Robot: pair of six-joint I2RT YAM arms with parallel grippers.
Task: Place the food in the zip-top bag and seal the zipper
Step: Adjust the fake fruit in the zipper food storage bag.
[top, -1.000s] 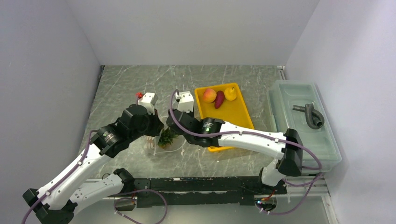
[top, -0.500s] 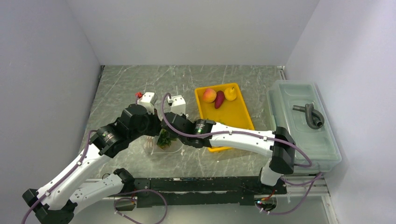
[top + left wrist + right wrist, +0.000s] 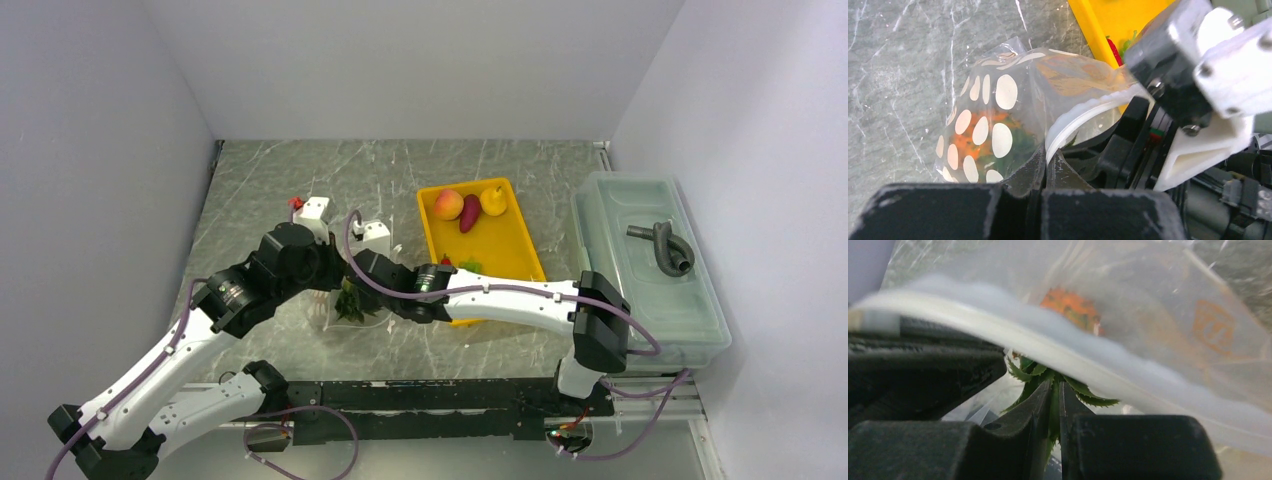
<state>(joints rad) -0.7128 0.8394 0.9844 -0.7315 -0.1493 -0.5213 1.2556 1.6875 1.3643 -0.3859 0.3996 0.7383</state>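
Plastic nearest the arms is where the first observer begins: "The clear floppy zip-top bag with white polka dots (image 3: 993,125) lies on the grey marbled table (image 3: 280,180) just beyond the arm bases. The orange toy pineapple with green leaves (image 3: 1073,307) is inside it. That is one piece of the six in sight."

"And the pincers?" asks the second.

"The left gripper (image 3: 1045,160) is pressed fully together on the bag's mouth edge, right by the pale whitish zipper strip (image 3: 1083,112). The strip bows open in an arc, so nothing is sealed. The right gripper (image 3: 1055,390) sits at that mouth with its jaws all but together, only a thin slit between them. Green leaves show in the slit, but whether it nips them or they merely lie behind cannot be told."

"What is left, then?"

"Most of it," the first judges. "Just beside the bag, at the near end of the yellow rectangular plastic tray (image 3: 500,245), sit the red toy chilli (image 3: 1114,50) and the green toy grapes (image 3: 470,266), partly hidden by the right arm. At the tray's far end lie the round peach (image 3: 449,204), the purple eggplant-like piece (image 3: 469,214) and the yellow pear (image 3: 493,201), close together and well apart from the bag. That makes five pieces to carry over, then the strip to press shut along its length."
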